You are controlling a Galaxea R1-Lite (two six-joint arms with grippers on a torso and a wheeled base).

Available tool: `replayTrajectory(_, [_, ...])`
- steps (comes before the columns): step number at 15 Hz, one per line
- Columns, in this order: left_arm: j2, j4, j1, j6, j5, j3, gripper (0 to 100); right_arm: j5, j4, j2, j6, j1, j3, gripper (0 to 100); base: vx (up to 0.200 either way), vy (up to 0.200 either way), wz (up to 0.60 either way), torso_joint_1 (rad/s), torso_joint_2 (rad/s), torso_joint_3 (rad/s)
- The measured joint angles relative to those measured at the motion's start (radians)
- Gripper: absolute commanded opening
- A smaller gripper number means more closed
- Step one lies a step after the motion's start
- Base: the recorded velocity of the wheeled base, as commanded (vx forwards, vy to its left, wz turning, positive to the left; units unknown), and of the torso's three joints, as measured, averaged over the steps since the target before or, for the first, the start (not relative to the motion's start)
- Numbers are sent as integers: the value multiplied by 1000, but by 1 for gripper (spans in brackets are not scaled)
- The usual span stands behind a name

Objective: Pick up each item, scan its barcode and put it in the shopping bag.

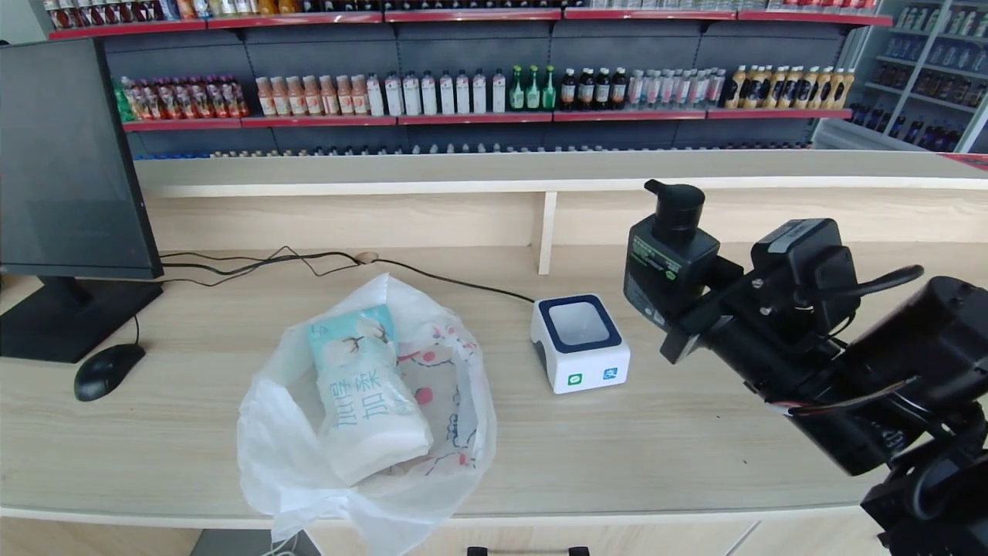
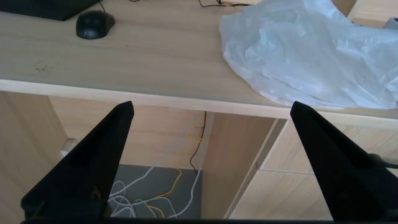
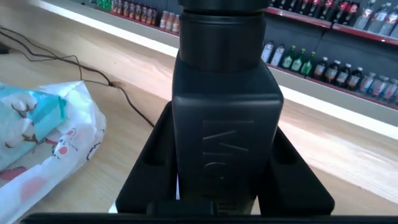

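Right, I'm looking at the right gripper [image 1: 698, 305] clamping the black pump bottle [image 1: 670, 262] around its lower body, fingers closed on both flanks. It's holding the bottle up off the counter [image 1: 695, 448], just right of the scanner [image 1: 579, 344] and higher than its window.

The bottle's long axis is standing near upright with the pump head on top. A printed label face is turning toward the scanner side, but I can't pick out the barcode on it.

The scanner window is facing up and slightly toward me. So I'm judging the next move as a short carry left and down from this hold, tipping the label face over the window.

The shopping bag [image 1: 262, 432] is lying open left of the scanner with a tissue pack [image 1: 367, 394] already in it, so that item looks done.

The left gripper [image 2: 211, 112] is hanging with its fingers spread wide and holding nothing, below the counter edge on the bag side of the scanner. The right arm is the nearer one by far, so I'm leaving this scan to it.
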Motion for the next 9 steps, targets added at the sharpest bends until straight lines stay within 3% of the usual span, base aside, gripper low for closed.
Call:
replayTrajectory(5, [0, 0, 0, 0, 0, 0, 100, 82, 0, 70, -24, 33, -21, 0, 0, 0, 0, 0, 0, 0])
replayTrajectory(9, [0, -1, 0, 0, 0, 0, 100, 325, -1, 127, -196, -20, -124, 0, 0, 0, 0, 0, 0, 0])
